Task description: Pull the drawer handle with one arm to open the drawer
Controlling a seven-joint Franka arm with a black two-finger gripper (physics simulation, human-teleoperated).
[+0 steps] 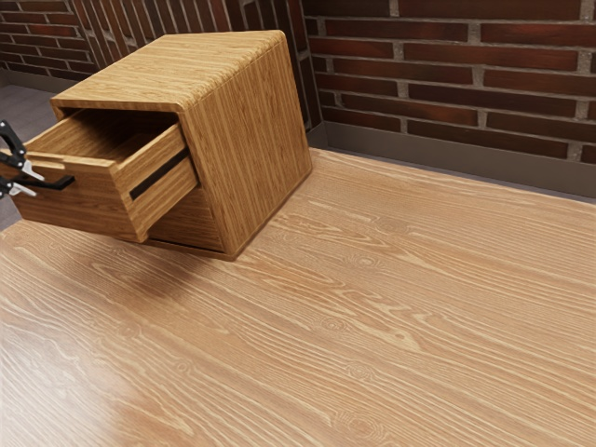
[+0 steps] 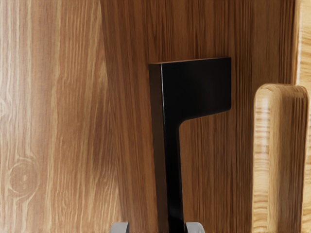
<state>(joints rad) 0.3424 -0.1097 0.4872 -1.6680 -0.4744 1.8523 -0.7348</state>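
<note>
The light oak drawer (image 1: 84, 200) stands far out of the boxy oak cabinet (image 1: 251, 140) on the wooden table (image 1: 391, 307), toward the exterior view's left. The black two-finger gripper (image 1: 20, 175) at its front is open around the flat black bar handle (image 2: 194, 87), with a grey fingertip (image 2: 195, 227) on each side of the bar. To finish well, I think the pull should go straight along the drawer's slide, firm and without twisting, otherwise the cabinet could be dragged along.
</note>
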